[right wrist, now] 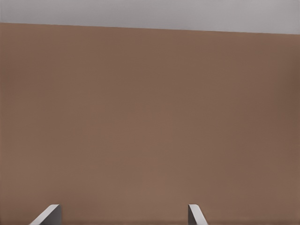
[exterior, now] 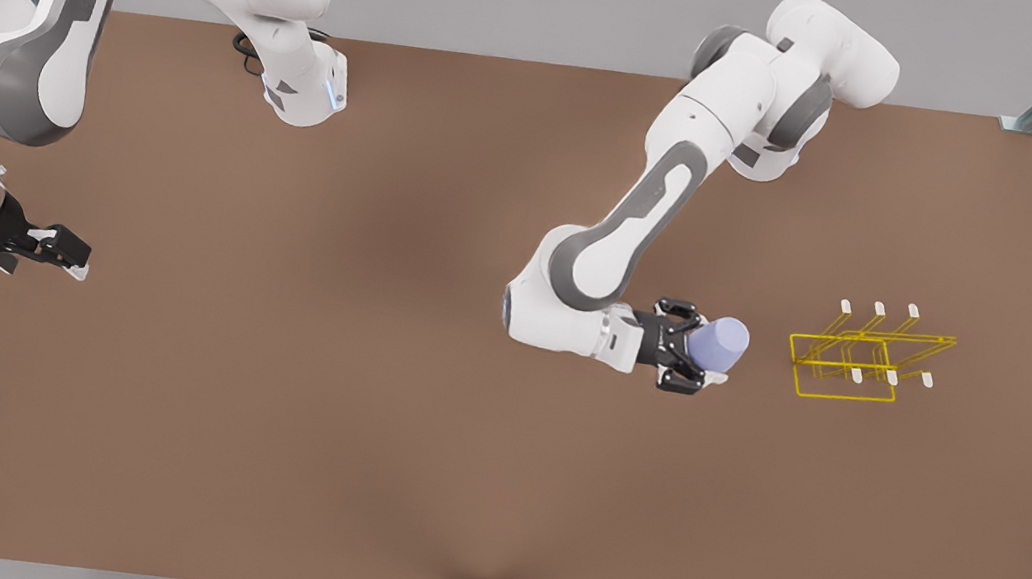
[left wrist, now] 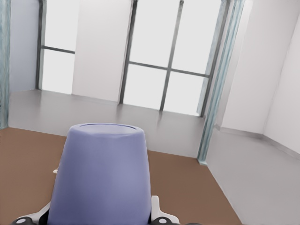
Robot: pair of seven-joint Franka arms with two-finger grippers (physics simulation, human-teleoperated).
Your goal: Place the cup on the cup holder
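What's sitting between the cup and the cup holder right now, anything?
Nothing visible. The left gripper holds the cup, upside down with its base facing up; in the front view just bare table lies between it and the cup holder. The right gripper waits open at that view's far left.

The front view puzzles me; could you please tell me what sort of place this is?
Probably a simulated robot test cell: a bare brown tabletop bearing just a yellow wire-frame rack, with tall windows behind. The left end effector holds a lavender tumbler; the right end effector waits, open.
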